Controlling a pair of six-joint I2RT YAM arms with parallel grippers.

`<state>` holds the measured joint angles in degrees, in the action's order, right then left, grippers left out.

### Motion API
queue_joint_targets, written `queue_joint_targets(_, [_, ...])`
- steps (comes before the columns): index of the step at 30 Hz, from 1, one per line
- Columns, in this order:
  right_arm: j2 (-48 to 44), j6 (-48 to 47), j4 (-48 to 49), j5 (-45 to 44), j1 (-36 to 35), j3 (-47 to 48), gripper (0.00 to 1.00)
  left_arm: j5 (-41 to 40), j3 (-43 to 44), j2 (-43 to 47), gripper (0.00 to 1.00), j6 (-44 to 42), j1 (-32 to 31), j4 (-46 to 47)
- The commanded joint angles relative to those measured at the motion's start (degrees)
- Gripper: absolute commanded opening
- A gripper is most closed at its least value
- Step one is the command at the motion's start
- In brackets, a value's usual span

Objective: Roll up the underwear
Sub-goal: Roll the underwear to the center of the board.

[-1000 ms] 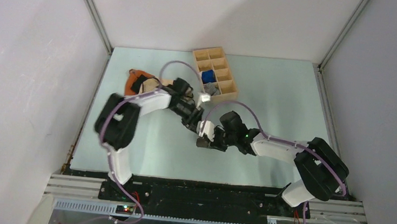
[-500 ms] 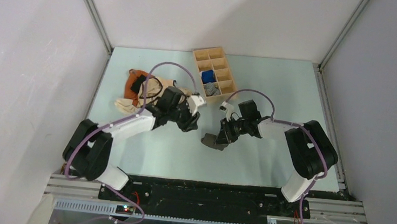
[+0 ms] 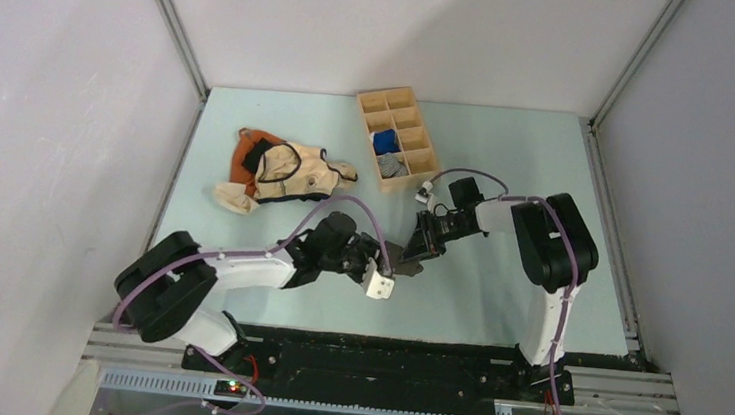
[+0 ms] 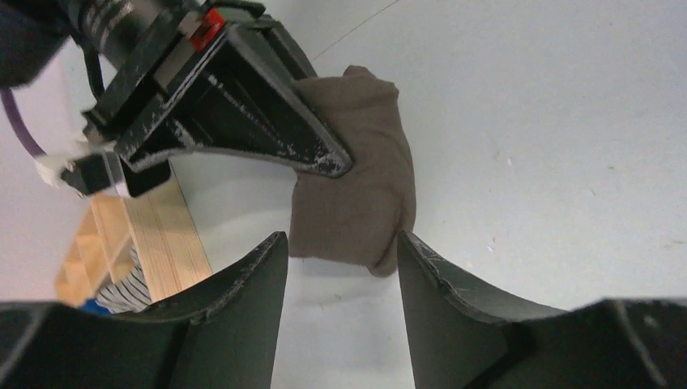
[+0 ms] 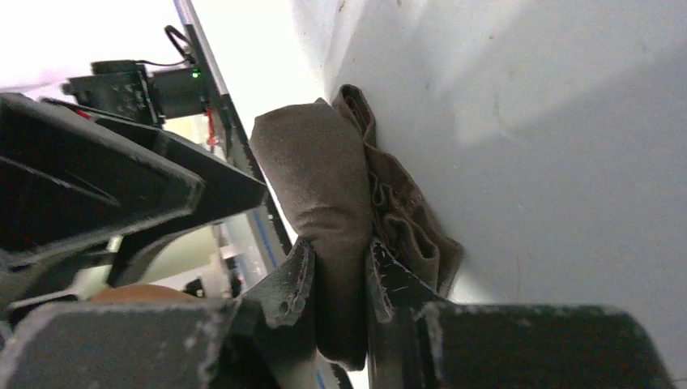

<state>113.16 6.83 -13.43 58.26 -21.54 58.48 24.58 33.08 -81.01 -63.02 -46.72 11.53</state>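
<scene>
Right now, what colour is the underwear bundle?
The underwear is plain olive-brown; the left wrist view shows it best.

The top camera is looking steeply down from above and behind the arm bases, taking in the whole worktop from afar. The left wrist camera is peering out close between the fingers of the left claw toward the underwear. The right wrist camera is sitting nearer still, facing along the right claw. Both wrist views are sharing that bundle and each other's claw.
</scene>
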Motion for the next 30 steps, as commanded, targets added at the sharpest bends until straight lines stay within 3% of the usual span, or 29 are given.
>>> queue_joint_targets(1, [5.1, 0.16, -7.05, -7.47, 1.41, -0.79, 0.0, -0.32, -0.23, -4.36, 0.58, -10.51, -2.66, 9.71])
queue_joint_targets(9, [8.3, 0.4, -9.6, -5.54, 2.07, 1.41, 0.0, -7.64, 0.33, -12.2, 0.6, -13.46, -6.21, 13.01])
queue_joint_targets(19, [10.64, 0.09, -12.1, -4.04, 2.03, 3.24, 0.0, -27.28, 3.19, -23.2, 0.57, -14.35, -6.98, 21.04])
queue_joint_targets(27, [11.82, 0.1, -13.51, -3.73, 2.16, 4.18, 0.01, -29.58, 8.24, -24.25, 0.13, -6.66, -6.92, 9.51])
queue_joint_targets(30, [12.21, -0.31, -14.33, -3.9, 2.14, 4.85, 0.1, -29.82, 8.76, -24.43, 0.01, -5.36, -6.68, 6.41])
